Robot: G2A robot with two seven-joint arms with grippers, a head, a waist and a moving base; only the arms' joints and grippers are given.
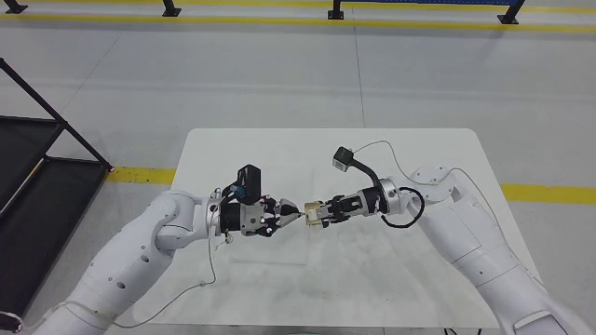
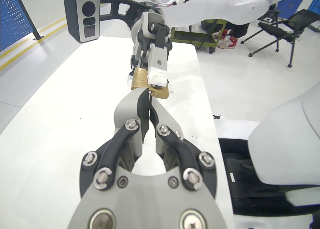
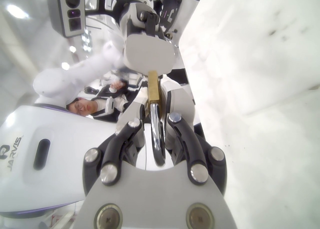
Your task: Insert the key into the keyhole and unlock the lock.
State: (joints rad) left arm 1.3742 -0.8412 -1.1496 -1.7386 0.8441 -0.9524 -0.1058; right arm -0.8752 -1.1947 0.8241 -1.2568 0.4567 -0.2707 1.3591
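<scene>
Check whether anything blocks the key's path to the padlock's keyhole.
Nothing visible does. The key, pinched in the left gripper, has its tip at the padlock; a taped finger of the right gripper sits beside that spot, not across it.

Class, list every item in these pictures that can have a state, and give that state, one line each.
Left end effector: shut on the key.
Right end effector: shut on the lock.
Key: gripped, tip at the lock's base; how deep, cannot tell.
Lock: held above the table; locked or unlocked, cannot tell.
</scene>
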